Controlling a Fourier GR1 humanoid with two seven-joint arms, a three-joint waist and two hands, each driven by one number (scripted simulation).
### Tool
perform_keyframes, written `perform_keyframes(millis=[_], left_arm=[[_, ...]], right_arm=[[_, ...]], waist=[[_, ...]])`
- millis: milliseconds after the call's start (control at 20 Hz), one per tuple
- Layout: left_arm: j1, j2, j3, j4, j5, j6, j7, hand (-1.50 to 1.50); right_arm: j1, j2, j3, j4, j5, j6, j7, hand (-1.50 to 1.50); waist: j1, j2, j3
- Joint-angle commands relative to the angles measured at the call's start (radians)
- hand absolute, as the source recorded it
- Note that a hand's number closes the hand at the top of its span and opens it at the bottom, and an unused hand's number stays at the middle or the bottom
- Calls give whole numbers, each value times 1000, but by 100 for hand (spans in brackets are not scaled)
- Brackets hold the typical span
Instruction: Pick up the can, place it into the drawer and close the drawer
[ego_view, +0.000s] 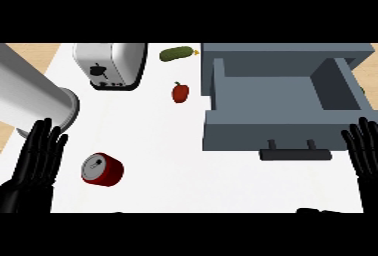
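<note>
A red can (102, 169) with a silver top stands upright on the white counter, lower left. The grey drawer (221, 131) stands pulled open at the right, its inside bare, with a dark handle (294, 153) on its front. My left hand (37, 159) rests at the left edge, fingers straight and up, just left of the can and apart from it. Near the right edge, beside the drawer's front corner, my right hand (364, 150) is likewise open with fingers up. Neither hand holds anything.
A silver toaster (111, 65) stands at the back left. A green cucumber (176, 53) and a red pepper (180, 92) lie between toaster and drawer. A large grey cylinder (29, 97) comes in from the left, above my left hand.
</note>
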Motion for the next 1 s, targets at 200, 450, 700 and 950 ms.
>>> perform_keyframes(millis=[200,450,700,950], left_arm=[[35,-4,45,118,66,-24,-139,-150],[-5,-4,73,258,74,-11,-237,-150],[38,11,107,345,118,-26,-354,-150],[26,4,118,372,95,-11,-358,-150]], right_arm=[[55,-11,-71,16,-54,70,-59,-150],[-14,-39,-111,7,-83,76,17,-150],[-9,17,-53,34,-13,57,-33,-150],[28,41,-53,11,0,62,-32,-150]], waist=[[0,0,0],[0,0,0],[2,0,0],[1,0,0]])
